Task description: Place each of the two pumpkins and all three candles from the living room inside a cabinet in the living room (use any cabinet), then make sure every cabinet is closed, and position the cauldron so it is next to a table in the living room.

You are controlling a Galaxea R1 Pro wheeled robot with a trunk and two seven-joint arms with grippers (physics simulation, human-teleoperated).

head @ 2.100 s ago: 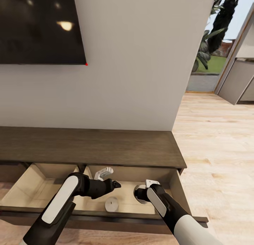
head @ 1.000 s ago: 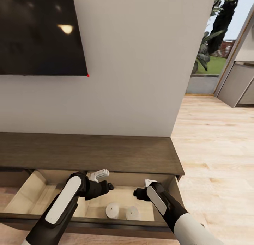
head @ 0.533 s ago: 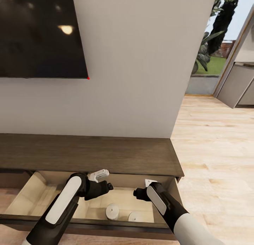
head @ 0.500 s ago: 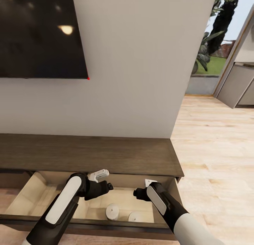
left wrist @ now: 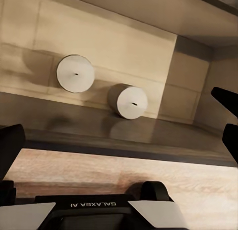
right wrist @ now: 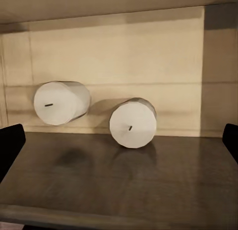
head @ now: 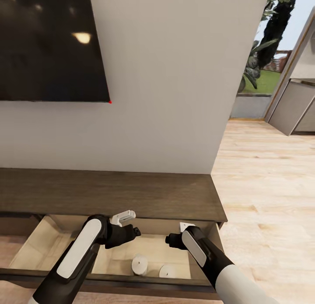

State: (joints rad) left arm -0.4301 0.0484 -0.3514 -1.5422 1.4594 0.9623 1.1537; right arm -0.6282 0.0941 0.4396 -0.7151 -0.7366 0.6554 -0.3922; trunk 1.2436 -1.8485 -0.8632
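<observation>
Since the earliest frame the second candle has left the right hand and is now lying in the open drawer beside the first candle; the head view has also tilted slightly. Both candles are resting on the pale drawer floor near the front wall, at about 6 o'clock in the head view, close together but apart. In the left wrist view the first candle is sitting just beside the second. The left hand is hovering above the drawer, fingers spread wide and empty. The right hand is also hovering above the drawer; its fingers are showing at opposite edges of the right wrist view, so it is wide and empty.

Risks: the cabinet is standing open. Pushing the drawer shut fast is likely to roll the candles. An arm hanging inside the drawer could jam against the cabinet top during closing. One candle, the pumpkins and the cauldron are outstanding.
</observation>
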